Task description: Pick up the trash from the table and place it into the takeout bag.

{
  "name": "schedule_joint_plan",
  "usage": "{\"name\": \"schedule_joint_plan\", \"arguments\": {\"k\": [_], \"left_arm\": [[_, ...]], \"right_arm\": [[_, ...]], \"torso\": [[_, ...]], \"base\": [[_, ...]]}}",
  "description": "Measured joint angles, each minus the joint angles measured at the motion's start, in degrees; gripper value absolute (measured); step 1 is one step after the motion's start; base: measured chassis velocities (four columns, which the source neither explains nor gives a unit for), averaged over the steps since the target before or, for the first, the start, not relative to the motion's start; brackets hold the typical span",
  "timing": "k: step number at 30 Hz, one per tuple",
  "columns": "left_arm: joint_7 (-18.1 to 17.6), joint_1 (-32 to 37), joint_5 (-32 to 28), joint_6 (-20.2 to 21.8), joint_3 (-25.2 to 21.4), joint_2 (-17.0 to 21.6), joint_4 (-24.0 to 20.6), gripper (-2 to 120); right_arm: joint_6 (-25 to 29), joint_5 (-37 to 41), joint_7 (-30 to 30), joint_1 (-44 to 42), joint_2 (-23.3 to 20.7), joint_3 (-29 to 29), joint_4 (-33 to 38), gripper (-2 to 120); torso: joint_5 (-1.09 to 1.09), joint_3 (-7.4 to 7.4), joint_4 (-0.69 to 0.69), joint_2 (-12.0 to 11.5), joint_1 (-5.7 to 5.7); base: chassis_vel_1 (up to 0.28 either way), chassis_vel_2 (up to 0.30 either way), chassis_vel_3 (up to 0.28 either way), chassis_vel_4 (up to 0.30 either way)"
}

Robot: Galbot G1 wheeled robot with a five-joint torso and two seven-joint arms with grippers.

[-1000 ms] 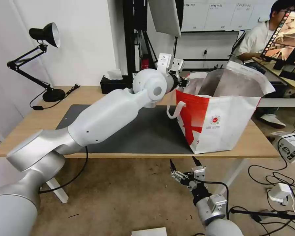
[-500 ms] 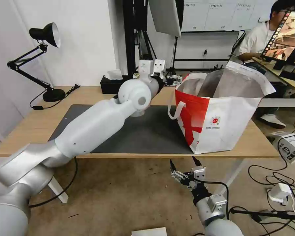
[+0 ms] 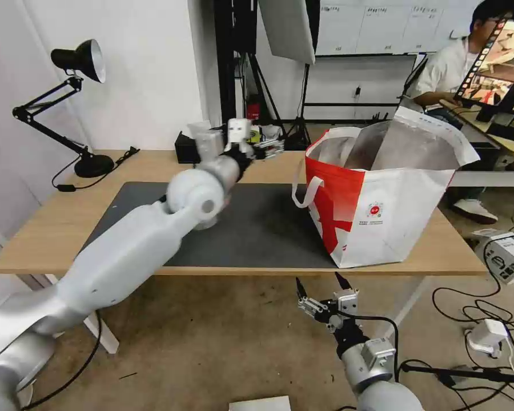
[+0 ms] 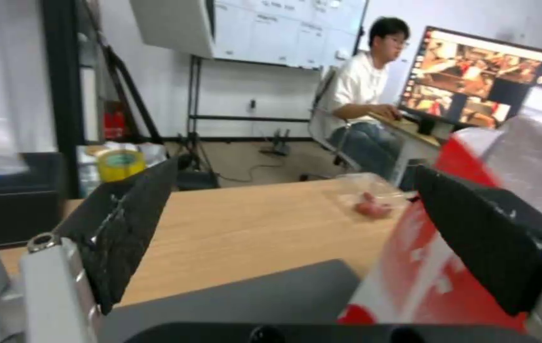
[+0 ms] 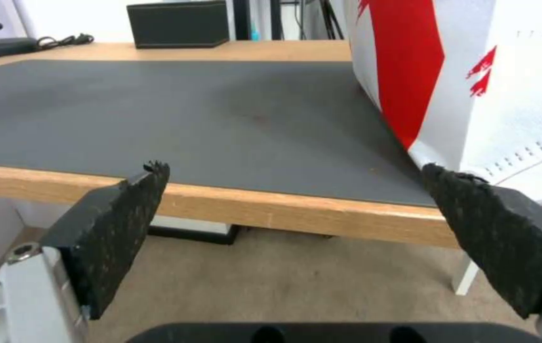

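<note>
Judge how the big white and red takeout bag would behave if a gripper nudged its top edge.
The white and red foil-lined takeout bag would probably flex rather than slide: its rim already sags unevenly. Its broad flat base on the light-wood table suggests it is unlikely to tip. Its loop handle hangs limp, so likely floppy.

A black desk lamp (image 3: 77, 60) on a jointed arm stands at the far left corner, its round base (image 3: 93, 166) resting on the wood and its cord (image 3: 68, 185) looping around it to the right. A black tissue box (image 3: 195, 147) sits along the back edge with a white sheet poking from its top (in the right wrist view it shows as a plain dark block (image 5: 177, 24)). Behind it a roll of yellow tape (image 4: 118, 164) lies among clutter near a black tripod (image 3: 268, 97). On the floor to the right lie tangled black cables (image 3: 474, 311), a white power adapter (image 3: 486, 335) and a white box (image 3: 511, 255).
</note>
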Motion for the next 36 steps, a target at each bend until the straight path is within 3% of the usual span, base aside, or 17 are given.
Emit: {"name": "schedule_joint_plan", "arguments": {"k": [6, 15, 23, 31, 36], "left_arm": [[2.31, 4.95, 2.58, -1.40, -3.56, 3.07, -1.68, 100], [8.87, 19.19, 6.16, -2.78, -15.85, 10.35, -5.37, 100], [10.90, 30.50, 8.92, -6.55, -24.08, 14.82, -8.52, 100], [11.21, 40.71, 13.54, -12.57, -31.43, 14.08, -9.11, 100], [9.32, 51.37, 17.10, -15.90, -41.22, 12.23, -10.88, 100]], "right_arm": [[0.00, 0.00, 0.00, 0.00, 0.00, 0.00, 0.00, 100], [0.00, 0.00, 0.00, 0.00, 0.00, 0.00, 0.00, 100], [0.00, 0.00, 0.00, 0.00, 0.00, 0.00, 0.00, 100], [0.00, 0.00, 0.00, 0.00, 0.00, 0.00, 0.00, 100], [0.00, 0.00, 0.00, 0.00, -0.01, 0.01, 0.00, 100]], "torso": [[0.01, 0.00, 0.00, 0.00, 0.00], [0.01, 0.00, 0.00, 0.01, 0.00], [0.00, 0.00, 0.00, 0.01, 0.00], [0.02, 0.00, 0.00, 0.01, 0.00], [0.02, 0.00, -0.01, 0.00, 0.00]], "base": [[0.000, 0.000, 0.000, 0.000], [0.000, 0.000, 0.000, 0.000], [0.000, 0.000, 0.000, 0.000], [0.000, 0.000, 0.000, 0.000], [0.000, 0.000, 0.000, 0.000]]}}
